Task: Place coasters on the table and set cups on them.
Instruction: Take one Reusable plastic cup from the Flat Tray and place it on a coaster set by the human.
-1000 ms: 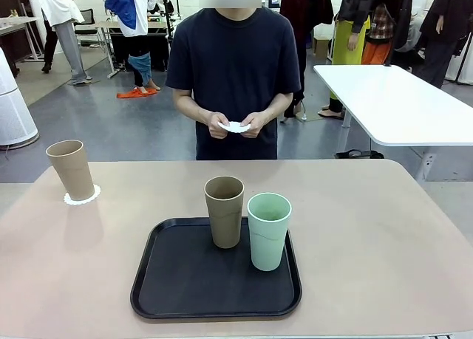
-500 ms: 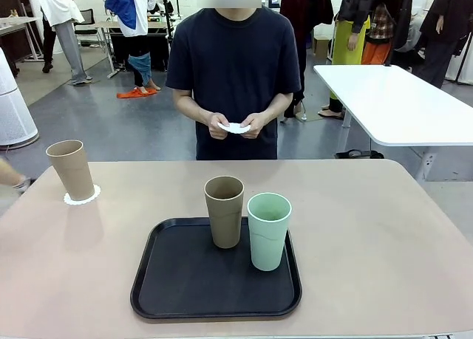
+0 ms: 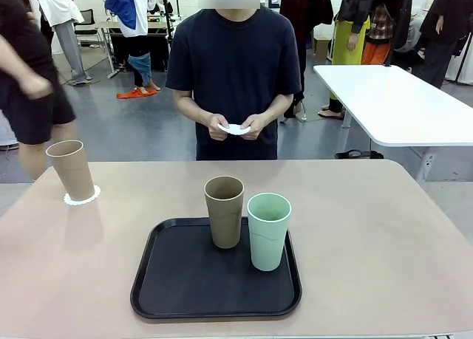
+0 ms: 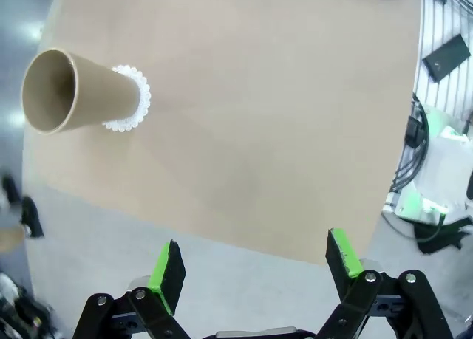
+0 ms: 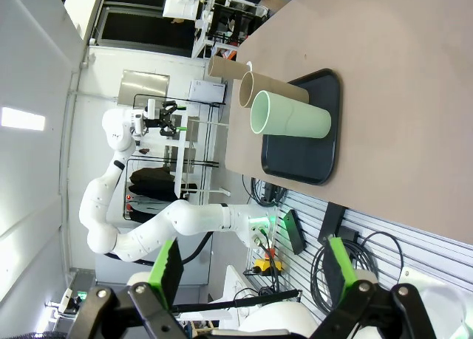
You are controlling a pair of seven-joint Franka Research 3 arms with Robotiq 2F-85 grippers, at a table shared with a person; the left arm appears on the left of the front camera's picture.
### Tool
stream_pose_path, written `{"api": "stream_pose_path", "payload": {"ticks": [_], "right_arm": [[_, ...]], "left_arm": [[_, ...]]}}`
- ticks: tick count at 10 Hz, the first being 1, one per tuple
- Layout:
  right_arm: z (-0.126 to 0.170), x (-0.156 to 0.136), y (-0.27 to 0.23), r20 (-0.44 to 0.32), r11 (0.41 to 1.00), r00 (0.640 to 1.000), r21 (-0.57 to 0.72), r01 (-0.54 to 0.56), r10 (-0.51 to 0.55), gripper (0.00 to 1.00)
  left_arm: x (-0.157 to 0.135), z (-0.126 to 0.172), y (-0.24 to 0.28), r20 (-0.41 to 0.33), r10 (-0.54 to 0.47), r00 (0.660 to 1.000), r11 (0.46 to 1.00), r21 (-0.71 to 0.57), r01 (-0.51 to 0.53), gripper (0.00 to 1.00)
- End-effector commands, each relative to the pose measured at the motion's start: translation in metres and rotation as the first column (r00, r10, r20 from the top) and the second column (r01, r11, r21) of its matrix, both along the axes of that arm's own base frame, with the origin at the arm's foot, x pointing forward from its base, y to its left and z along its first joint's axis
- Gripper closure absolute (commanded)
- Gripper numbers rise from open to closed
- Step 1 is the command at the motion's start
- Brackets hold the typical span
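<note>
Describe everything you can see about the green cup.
The green cup is a tall, pale mint tumbler with no handle. It looks matte, tapers to a narrower base, and appears empty. It stands upright directly on the black tray, toward the tray's far right part, close beside a tan cup; whether the two touch is unclear. Nothing holds it.
</note>
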State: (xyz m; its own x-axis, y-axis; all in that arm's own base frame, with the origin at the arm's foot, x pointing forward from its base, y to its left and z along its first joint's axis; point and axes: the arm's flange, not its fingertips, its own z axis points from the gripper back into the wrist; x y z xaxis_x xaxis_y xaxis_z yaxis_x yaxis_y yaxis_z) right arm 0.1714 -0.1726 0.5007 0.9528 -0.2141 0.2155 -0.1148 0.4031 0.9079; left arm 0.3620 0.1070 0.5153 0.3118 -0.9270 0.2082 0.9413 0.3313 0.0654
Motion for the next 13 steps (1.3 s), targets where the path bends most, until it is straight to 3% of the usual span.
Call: {"api": "stream_pose_path", "payload": {"ticks": [1,2,3,4,5,6,7,9,10,11,12,13], "right_arm": [[0.001,0.001,0.0,0.023,1.0,1.0,0.018,-0.009,0.009,0.0],[0.001,0.001,0.0,0.023,1.0,1.0,0.018,-0.009,0.009,0.0],[0.001,0.001,0.0,0.023,1.0,1.0,0.018,-0.009,0.009,0.0],[0.001,0.001,0.0,0.023,1.0,1.0,0.018,-0.009,0.009,0.0],[0.001,0.001,0.0,0.023,1.0,1.0,0.018,-0.009,0.009,0.0],[0.001,0.001,0.0,0.023,1.0,1.0,0.018,-0.009,0.009,0.0],[0.001,0.001,0.0,0.023,1.0,1.0,0.018,-0.009,0.009,0.0],[0.001,0.001,0.0,0.023,1.0,1.0,0.018,-0.009,0.009,0.0],[0.001,0.001,0.0,0.023,1.0,1.0,0.018,-0.009,0.009,0.0],[0.001,0.001,0.0,0.023,1.0,1.0,0.018,-0.009,0.009,0.0],[0.001,0.001,0.0,0.023,1.0,1.0,0.018,-0.009,0.009,0.0],[0.001,0.001,0.0,0.023,1.0,1.0,0.018,-0.009,0.009,0.0]], "left_arm": [[-0.036,-0.006,-0.029,-0.08,0.282,0.956,0.957,-0.049,-0.287,0.0],[-0.06,-0.015,-0.034,-0.076,0.37,0.926,0.927,-0.031,-0.373,0.0],[-0.066,-0.015,-0.044,-0.08,0.412,0.908,0.911,0.017,-0.412,0.0],[-0.057,-0.01,-0.059,-0.142,0.421,0.896,0.907,0.071,-0.415,0.0],[-0.083,-0.02,-0.064,-0.181,0.454,0.872,0.89,0.052,-0.453,0.0],[-0.074,-0.011,-0.076,-0.204,0.372,0.906,0.92,-0.047,-0.388,0.0],[-0.068,-0.018,-0.053,-0.139,0.441,0.887,0.897,0.033,-0.44,0.0],[-0.074,-0.018,-0.068,-0.175,0.416,0.892,0.908,0.021,-0.419,0.0],[-0.036,-0.017,-0.063,-0.438,0.393,0.809,0.803,-0.265,-0.534,0.0],[-0.024,-0.023,-0.053,-0.576,0.355,0.736,0.677,-0.385,-0.628,0.0],[-0.02,-0.026,-0.038,-0.66,0.307,0.685,0.54,-0.472,-0.697,0.0],[-0.013,-0.024,-0.027,-0.7,0.267,0.663,0.431,-0.528,-0.731,0.0]]}}
